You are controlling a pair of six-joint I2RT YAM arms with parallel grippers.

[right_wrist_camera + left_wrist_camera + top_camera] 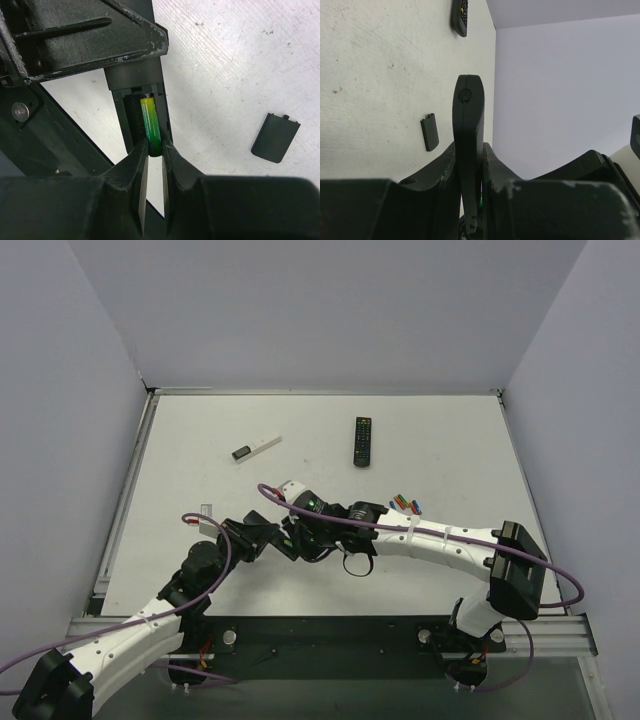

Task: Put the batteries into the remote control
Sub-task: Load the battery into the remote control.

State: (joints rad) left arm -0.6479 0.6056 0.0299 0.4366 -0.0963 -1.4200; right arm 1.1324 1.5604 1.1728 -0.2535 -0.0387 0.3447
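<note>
My left gripper (469, 150) is shut on the remote control (468, 115), a slim matte-black bar held on edge above the table. In the right wrist view the remote control (134, 77) shows its open compartment. My right gripper (154, 147) is shut on the end of a green battery (150, 125) that lies in the compartment. The small black back cover (275, 137) lies loose on the table; it also shows in the left wrist view (429, 132). In the top view both grippers, left (272, 538) and right (305, 530), meet at the table's near middle. Spare batteries (405, 503) lie to the right.
A longer black remote with coloured buttons (362, 440) lies at the back centre, and its end shows in the left wrist view (460, 17). A thin white stick with a dark end (256, 448) lies at the back left. Purple cables loop over both arms.
</note>
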